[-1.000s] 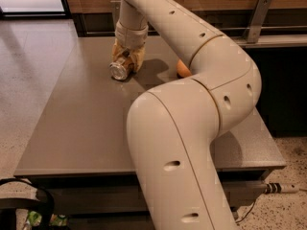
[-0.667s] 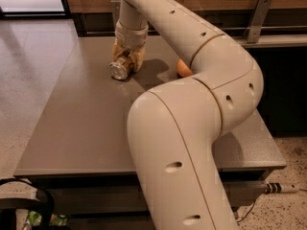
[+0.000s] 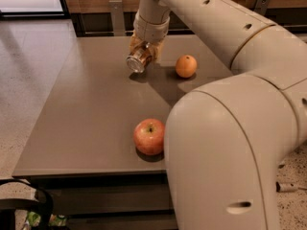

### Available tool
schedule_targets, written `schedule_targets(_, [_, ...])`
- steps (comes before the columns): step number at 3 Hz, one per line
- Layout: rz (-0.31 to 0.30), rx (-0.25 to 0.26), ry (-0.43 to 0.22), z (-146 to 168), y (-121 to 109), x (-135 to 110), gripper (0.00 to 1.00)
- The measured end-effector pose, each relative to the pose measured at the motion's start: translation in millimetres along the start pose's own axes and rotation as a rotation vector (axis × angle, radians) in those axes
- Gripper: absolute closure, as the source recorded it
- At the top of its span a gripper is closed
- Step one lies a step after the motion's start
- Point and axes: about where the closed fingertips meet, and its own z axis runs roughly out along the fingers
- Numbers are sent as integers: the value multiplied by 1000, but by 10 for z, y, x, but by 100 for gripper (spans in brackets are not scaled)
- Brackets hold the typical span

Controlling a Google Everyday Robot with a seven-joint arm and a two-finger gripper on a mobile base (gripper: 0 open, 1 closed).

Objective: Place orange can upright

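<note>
While the big cream-coloured, smooth-shelled robot arm (image 3: 225, 143) fills the right of the view, the flat grey-brown rectangular table (image 3: 91, 114) is seen beneath it. A round red-and-yellow apple (image 3: 149, 136) is found well in front of the round orange fruit (image 3: 186, 66) and somewhat to its left. The two-finger gripper (image 3: 144, 54) is placed just left of that fruit, its jaws closed around the small shiny orange-gold metal can (image 3: 138, 61). The can is held tilted, nearly on its side, with a silver end turned toward the camera; from the shadow under it, it is judged to be slightly raised. The righting step is judged to be in hand. Next, the wrist must be rotated until the can's axis is vertical, then lowered so one end is set flat before release.
</note>
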Motion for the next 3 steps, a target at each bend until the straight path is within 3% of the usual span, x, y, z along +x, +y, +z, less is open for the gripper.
schedule_targets(1, [1, -47, -78, -224, -242, -14, 100])
schedule_targets(2, [-38, -127, -178, -452, -396, -91, 100])
schedule_targets(3, [-125, -225, -295, -758, -437, -195, 100])
